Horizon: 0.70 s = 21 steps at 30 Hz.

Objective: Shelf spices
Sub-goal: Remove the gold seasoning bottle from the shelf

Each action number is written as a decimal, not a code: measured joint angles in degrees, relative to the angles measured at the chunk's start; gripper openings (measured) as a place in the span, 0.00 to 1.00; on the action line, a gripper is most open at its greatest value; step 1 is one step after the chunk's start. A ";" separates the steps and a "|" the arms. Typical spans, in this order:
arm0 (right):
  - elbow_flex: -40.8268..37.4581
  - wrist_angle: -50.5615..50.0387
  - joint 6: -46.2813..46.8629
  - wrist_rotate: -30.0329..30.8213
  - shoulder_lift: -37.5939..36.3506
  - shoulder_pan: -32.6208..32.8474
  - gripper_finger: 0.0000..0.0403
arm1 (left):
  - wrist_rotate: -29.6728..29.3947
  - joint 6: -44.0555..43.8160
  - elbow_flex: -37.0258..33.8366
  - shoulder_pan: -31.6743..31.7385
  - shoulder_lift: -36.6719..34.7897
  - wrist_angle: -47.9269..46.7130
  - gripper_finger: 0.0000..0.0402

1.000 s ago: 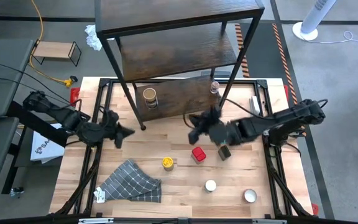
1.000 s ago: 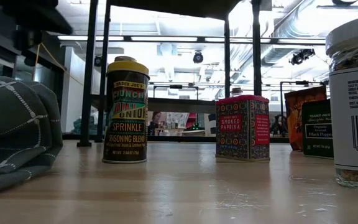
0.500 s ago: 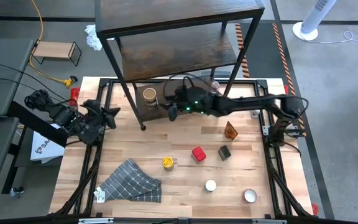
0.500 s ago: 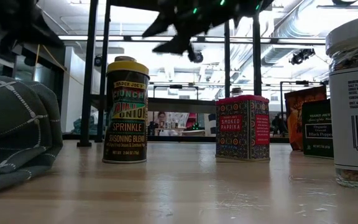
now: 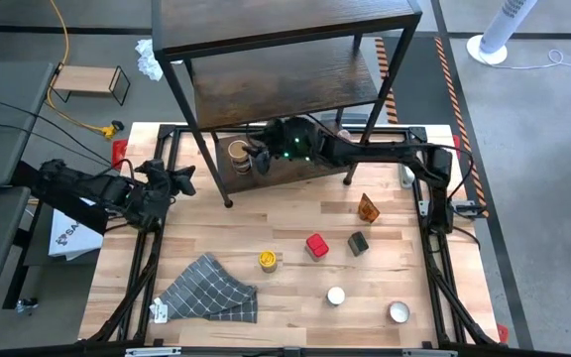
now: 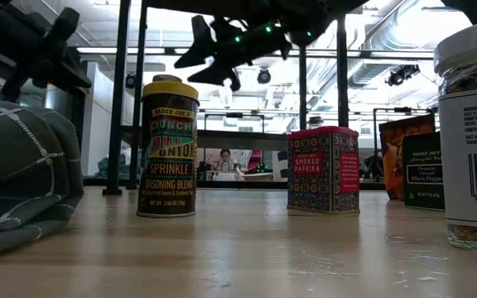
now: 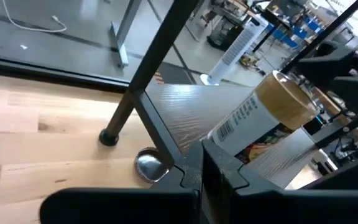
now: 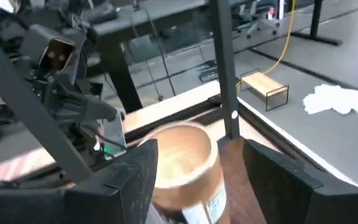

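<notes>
The tan-lidded jar (image 5: 238,153) stands upright on the lowest board of the shelf (image 5: 295,89), a white label with a barcode down its side. My right fingers (image 5: 258,159) reach in under the dark boards from the right, the arm stretched long and low across the back of the desk (image 5: 266,218). In my right wrist view the tan-lidded jar (image 8: 182,165) sits between my two fingers, which stand spread on either side of its lid; I cannot tell whether they touch it. A second small bottle (image 5: 343,138) stands on the same board, well apart toward the right post.

My left fingers (image 5: 176,181) wait beside the shelf's front left leg, at the desk's left edge; they are shut and hold nothing.

The other spices are on the desk: a yellow-lidded bottle (image 5: 268,260), a red tin (image 5: 316,245), a dark jar (image 5: 358,243), an orange packet (image 5: 368,208), a white-capped jar (image 5: 336,296) and a white-lidded jar (image 5: 399,312). The grey checked cloth (image 5: 206,288) lies near the front left.
</notes>
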 joint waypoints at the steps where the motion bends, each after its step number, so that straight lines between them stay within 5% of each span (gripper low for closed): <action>1: 1.41 -2.51 -1.04 -0.11 0.00 -0.20 0.58 | 1.39 2.15 -0.49 1.32 -0.15 2.09 0.00; 7: 9.32 -14.00 -7.64 -3.32 0.42 -2.08 0.58 | 20.32 24.38 -5.20 13.61 -0.63 25.20 0.00; 12: 13.41 -17.49 -5.72 -12.46 1.89 -4.50 0.58 | 29.03 32.82 -5.90 29.11 -0.89 28.88 0.00; 21: 14.05 -18.21 -2.34 -21.78 1.95 -6.07 0.58 | 63.81 43.91 -5.88 56.51 10.93 46.20 0.00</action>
